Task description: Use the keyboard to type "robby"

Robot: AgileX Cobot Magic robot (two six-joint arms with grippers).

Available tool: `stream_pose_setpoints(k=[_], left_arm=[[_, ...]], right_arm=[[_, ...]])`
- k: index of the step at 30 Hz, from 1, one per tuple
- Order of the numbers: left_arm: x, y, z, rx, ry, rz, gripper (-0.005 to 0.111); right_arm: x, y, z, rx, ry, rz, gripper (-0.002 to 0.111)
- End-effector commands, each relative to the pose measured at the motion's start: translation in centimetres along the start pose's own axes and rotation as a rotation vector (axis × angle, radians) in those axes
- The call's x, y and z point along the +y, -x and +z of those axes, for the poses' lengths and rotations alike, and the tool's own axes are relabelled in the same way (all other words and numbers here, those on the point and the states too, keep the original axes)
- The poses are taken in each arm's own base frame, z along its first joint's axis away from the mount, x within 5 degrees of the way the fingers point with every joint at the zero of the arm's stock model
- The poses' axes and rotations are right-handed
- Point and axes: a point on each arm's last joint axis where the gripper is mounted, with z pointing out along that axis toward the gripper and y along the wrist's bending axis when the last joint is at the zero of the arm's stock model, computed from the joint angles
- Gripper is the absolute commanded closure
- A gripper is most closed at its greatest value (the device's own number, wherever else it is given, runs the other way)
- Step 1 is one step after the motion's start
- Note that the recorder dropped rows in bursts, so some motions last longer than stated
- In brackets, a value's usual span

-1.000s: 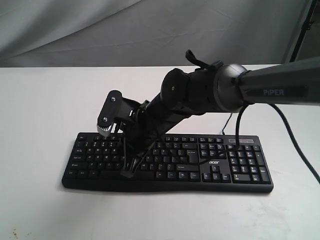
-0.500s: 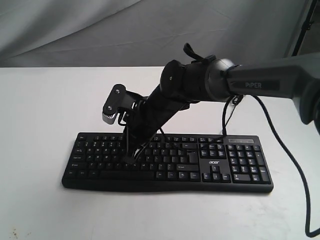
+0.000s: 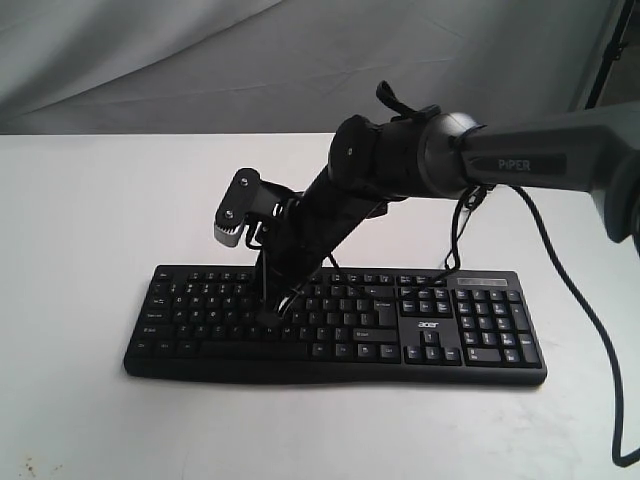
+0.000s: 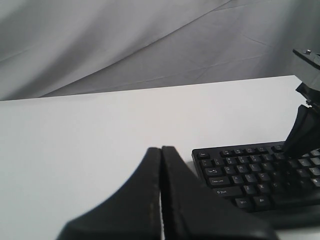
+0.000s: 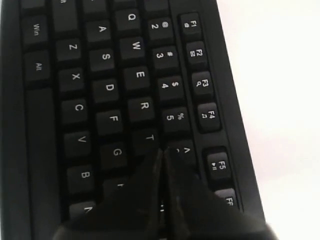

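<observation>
The wide black keyboard (image 3: 440, 340) with its white acer logo lies across the white table. My right gripper (image 3: 272, 308) reaches over from the right and points down at the left-middle of the letter keys. In the right wrist view this gripper (image 5: 161, 150) is shut, and its tip sits between the T key (image 5: 149, 136) and the 6 key (image 5: 186, 149); the keys under it are hidden, and I cannot tell whether it touches them. My left gripper (image 4: 161, 148) is shut on nothing, off the keyboard's (image 4: 250, 170) Esc corner. It does not show in the exterior view.
The right arm's black body (image 3: 400, 165) slants over the keyboard's middle, with a black cable (image 3: 590, 330) hanging at the right. A grey cloth backdrop (image 3: 150, 60) stands behind the white table (image 3: 80, 200).
My right gripper's tip has moved right and toward the keyboard's far rows, from near the bottom letter row to around the T key. The left gripper's motion cannot be judged.
</observation>
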Motion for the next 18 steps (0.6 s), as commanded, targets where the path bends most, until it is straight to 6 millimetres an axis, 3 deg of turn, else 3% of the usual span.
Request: stream_pose_setpoints(k=[1, 6, 18], left_arm=[[0.0, -0.1, 0.0, -0.005, -0.005, 0.003, 0.107], [0.0, -0.1, 0.0, -0.005, -0.005, 0.003, 0.107], [0.0, -0.1, 0.0, -0.005, -0.005, 0.003, 0.107]], right_arm=[[-0.1, -0.1, 0.1, 0.008, 0.009, -0.022, 0.108], [-0.1, -0.7, 1.2, 0.021, 0.026, -0.024, 0.108], [-0.1, -0.6, 1.2, 0.017, 0.026, -0.028, 0.108]])
